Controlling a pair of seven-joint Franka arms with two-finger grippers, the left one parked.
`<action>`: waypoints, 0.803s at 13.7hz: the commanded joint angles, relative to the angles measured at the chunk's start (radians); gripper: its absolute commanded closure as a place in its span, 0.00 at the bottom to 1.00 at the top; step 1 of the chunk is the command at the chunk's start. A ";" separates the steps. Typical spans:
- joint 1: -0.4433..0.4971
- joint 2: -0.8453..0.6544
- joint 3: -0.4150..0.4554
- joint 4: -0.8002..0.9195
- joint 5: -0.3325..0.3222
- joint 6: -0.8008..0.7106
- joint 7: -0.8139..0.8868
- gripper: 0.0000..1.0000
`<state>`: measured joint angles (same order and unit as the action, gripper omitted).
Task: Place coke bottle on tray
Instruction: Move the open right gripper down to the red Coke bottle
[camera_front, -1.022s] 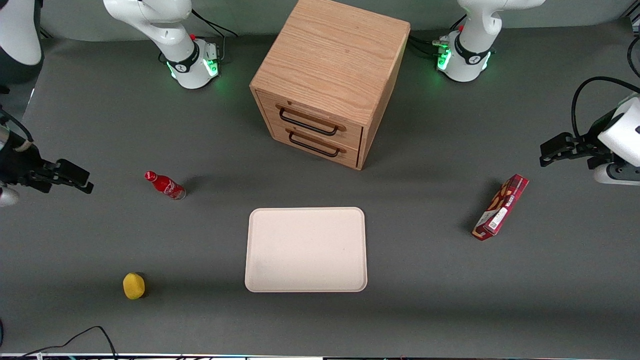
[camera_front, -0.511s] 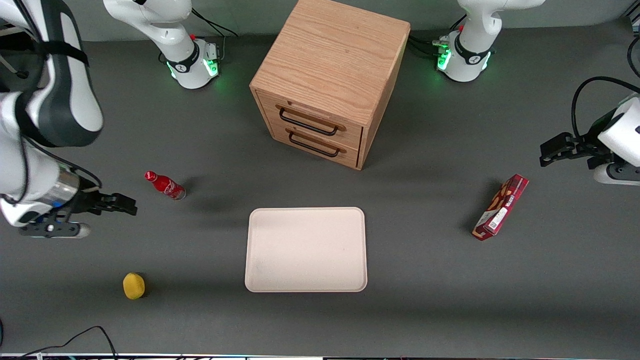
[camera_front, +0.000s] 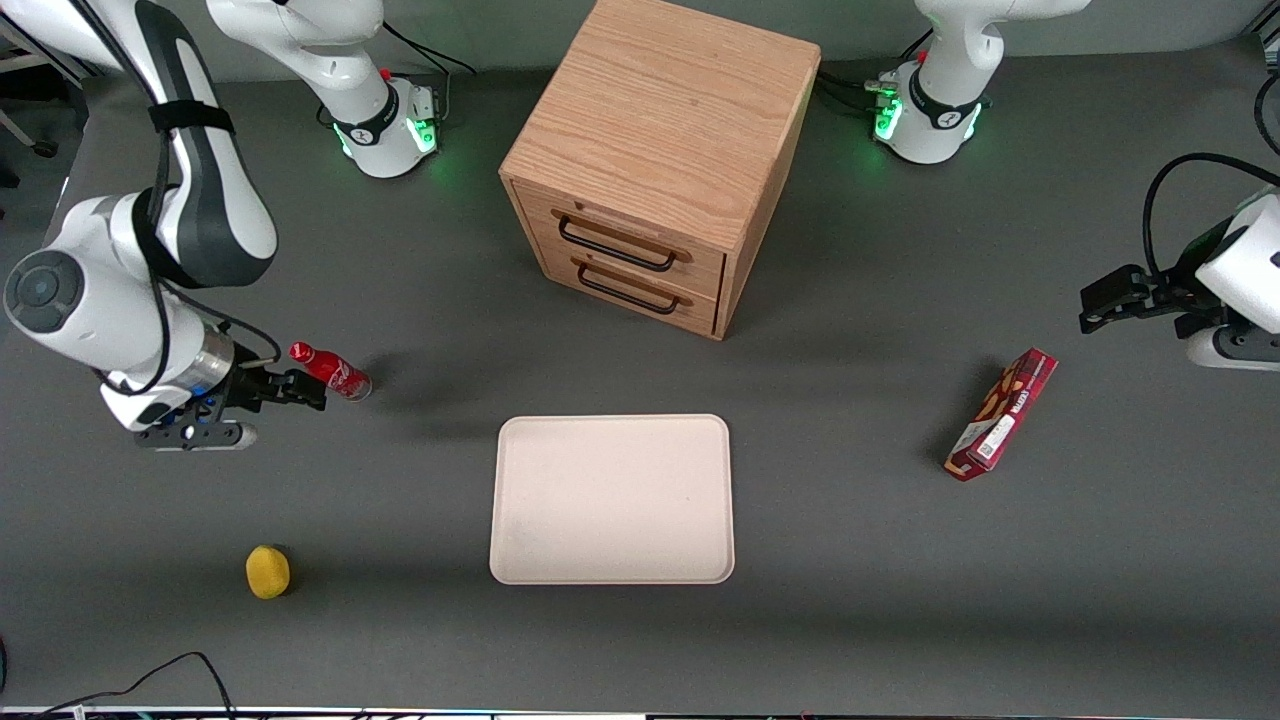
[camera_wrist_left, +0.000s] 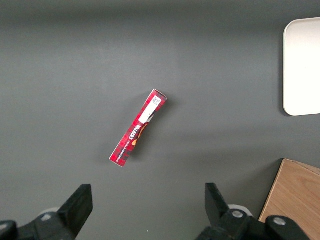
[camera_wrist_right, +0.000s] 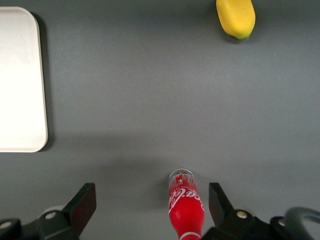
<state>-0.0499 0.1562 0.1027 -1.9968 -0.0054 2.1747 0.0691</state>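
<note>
The coke bottle (camera_front: 332, 371) is small and red, with white script, and stands upright on the grey table toward the working arm's end. My right gripper (camera_front: 300, 390) is open and hovers beside the bottle's cap end. In the right wrist view the bottle (camera_wrist_right: 186, 207) is between the spread fingers (camera_wrist_right: 82, 205), much closer to one of them, and my gripper (camera_wrist_right: 151, 205) holds nothing. The pale cream-pink tray (camera_front: 612, 498) lies empty at the table's middle, nearer the front camera than the bottle. Its edge shows in the right wrist view (camera_wrist_right: 20, 80).
A wooden drawer cabinet (camera_front: 655, 170) stands farther from the front camera than the tray. A yellow lemon-like object (camera_front: 267, 571) lies nearer the camera than the bottle and shows in the right wrist view (camera_wrist_right: 235, 17). A red snack box (camera_front: 1002, 414) lies toward the parked arm's end.
My right arm has swung in from the table's edge toward the bottle, and the gripper now hovers at the bottle's cap end. The bottle and tray have not moved.
</note>
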 joint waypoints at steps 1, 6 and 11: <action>-0.008 -0.116 0.000 -0.238 -0.001 0.172 -0.047 0.00; -0.045 -0.164 0.008 -0.356 -0.001 0.257 -0.069 0.00; -0.062 -0.202 0.009 -0.392 0.001 0.251 -0.071 0.44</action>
<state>-0.0869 0.0023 0.1017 -2.3458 -0.0055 2.4134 0.0265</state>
